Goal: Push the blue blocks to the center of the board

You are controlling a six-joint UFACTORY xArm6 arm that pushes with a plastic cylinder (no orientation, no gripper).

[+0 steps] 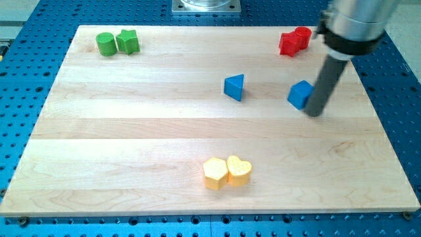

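- a pale wooden board (131,131) is seen lying on a blue perforated metal table (401,79).
- the straight dark rod is seen coming down from the view's top right; my tip (315,112) is set on the board just beside the blue cube-shaped block (300,95), at about 4 o'clock from it, seemingly touching its side.
- no gripper is carried by the arm, so no open or closed state can be told; nothing is held.
- the blue triangular block (234,87) is found at 9 o'clock from the cube, well apart from it, a little toward 1 o'clock from the board's middle.
- two red blocks (294,41), touching each other, are placed at 12 o'clock from the cube, near the board's top edge.
- a green cylinder block (105,44) and a green star-shaped block (127,41) are seen side by side in the top-left corner.
- a yellow hexagonal block (214,173) and a yellow heart-shaped block (239,170) are set touching at 6 o'clock from the triangle, near the bottom edge.
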